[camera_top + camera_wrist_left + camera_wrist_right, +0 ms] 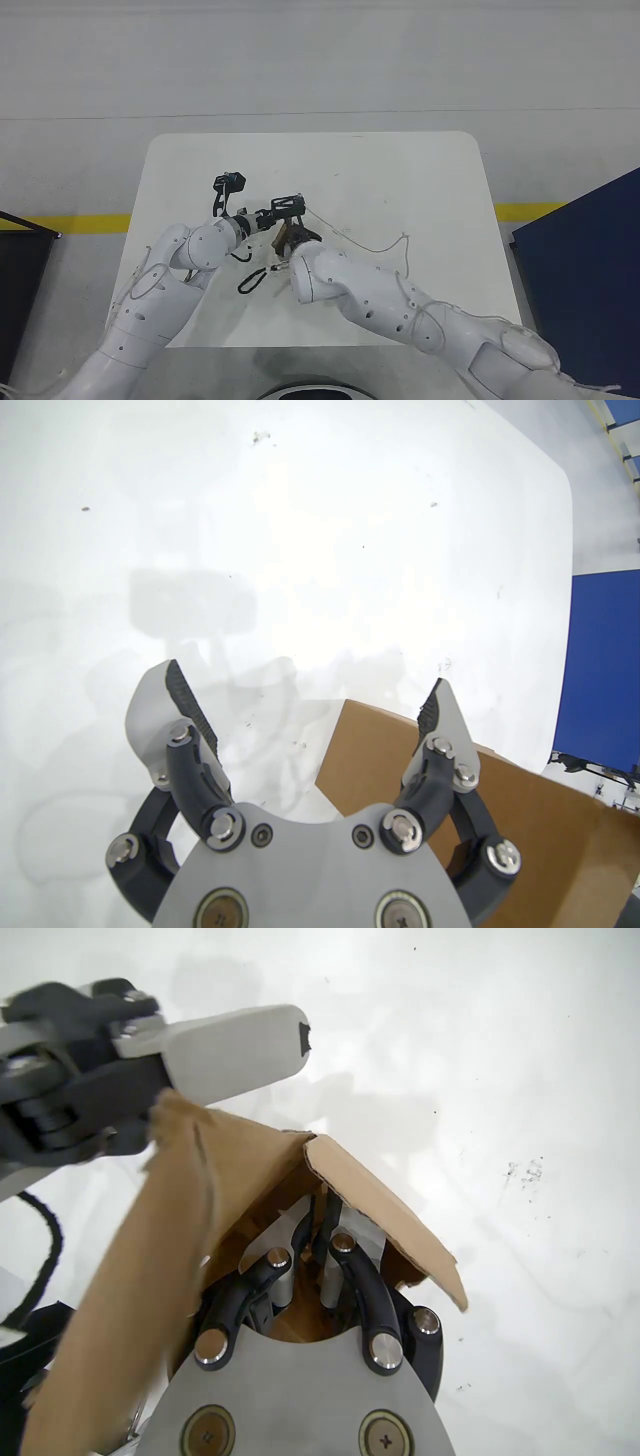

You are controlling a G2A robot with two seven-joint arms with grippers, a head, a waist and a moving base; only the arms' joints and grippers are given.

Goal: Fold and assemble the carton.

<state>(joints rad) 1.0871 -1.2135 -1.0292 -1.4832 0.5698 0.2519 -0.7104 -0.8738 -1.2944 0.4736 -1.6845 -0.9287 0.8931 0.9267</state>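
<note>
Holding my right pincer together inside the carton, mid-frame above the desk, tips half hidden, probably pinching cardboard; left pincer gapes alongside.

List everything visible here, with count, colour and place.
carton: 1, brown, partly folded, over the table's middle toward the robot's side, between the grippers.
table: 1, white, centre of the top view.
floor: grey, around the table.
line: 1, yellow, on the floor at both sides of the table.
panel: 1, blue, right of the table.
object: 1, black, at the left edge of the top view.
left gripper: 1, grey and black, open, at the carton's edge.
right gripper: 1, grey and black, shut inside the carton.
</note>
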